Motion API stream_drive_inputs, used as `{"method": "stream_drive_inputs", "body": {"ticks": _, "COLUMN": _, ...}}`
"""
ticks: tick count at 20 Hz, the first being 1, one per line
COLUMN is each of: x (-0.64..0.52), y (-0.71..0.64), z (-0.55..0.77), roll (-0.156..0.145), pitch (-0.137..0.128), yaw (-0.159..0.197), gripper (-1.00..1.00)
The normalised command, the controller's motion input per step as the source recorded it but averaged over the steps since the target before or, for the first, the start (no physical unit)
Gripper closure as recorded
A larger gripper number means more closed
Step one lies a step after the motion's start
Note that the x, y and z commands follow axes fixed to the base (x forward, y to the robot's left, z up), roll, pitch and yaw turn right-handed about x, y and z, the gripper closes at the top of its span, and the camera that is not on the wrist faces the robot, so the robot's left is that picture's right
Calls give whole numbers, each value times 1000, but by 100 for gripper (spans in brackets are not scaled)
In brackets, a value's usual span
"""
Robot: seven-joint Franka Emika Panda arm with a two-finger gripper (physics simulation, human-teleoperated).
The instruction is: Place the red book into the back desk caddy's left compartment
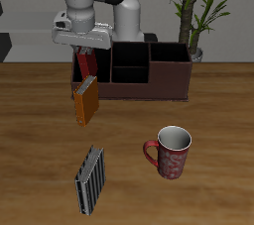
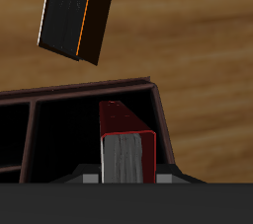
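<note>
The red book (image 1: 86, 66) is held upright in my gripper (image 1: 84, 55), which is shut on it. The book hangs in the mouth of the end compartment (image 1: 83, 74) of the dark maroon-brown back desk caddy (image 1: 164, 90), its lower part between the compartment walls. In the wrist view the red book (image 2: 126, 119) shows its red cover and grey page edge, inside the end slot bounded by the caddy wall (image 2: 163, 124). My gripper (image 2: 126, 177) clamps it from both sides. I cannot tell whether the book touches the slot's floor.
An orange-brown book (image 1: 86, 101) stands just in front of the caddy's end, also in the wrist view (image 2: 74, 11). A black-and-grey striped book (image 1: 91, 179) lies near the front edge. A red mug (image 1: 171, 152) stands nearby. A potted plant (image 1: 198, 11) is behind the caddy.
</note>
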Motion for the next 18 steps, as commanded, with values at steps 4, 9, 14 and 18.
{"method": "stream_drive_inputs", "body": {"ticks": 4, "x": 164, "y": -31, "z": -38, "roll": -28, "pitch": 4, "yaw": 17, "gripper": 100}}
{"method": "stream_drive_inputs", "body": {"ticks": 9, "x": 141, "y": 45, "z": -246, "roll": 19, "pitch": 76, "yaw": 13, "gripper": -100}}
{"method": "stream_drive_inputs", "body": {"ticks": 14, "x": -77, "y": 41, "z": 134, "roll": 0, "pitch": -30, "yaw": 10, "gripper": -100}}
{"method": "stream_drive_inputs", "body": {"ticks": 18, "x": 10, "y": -10, "z": 204, "roll": -7, "pitch": -26, "yaw": -9, "gripper": -100}}
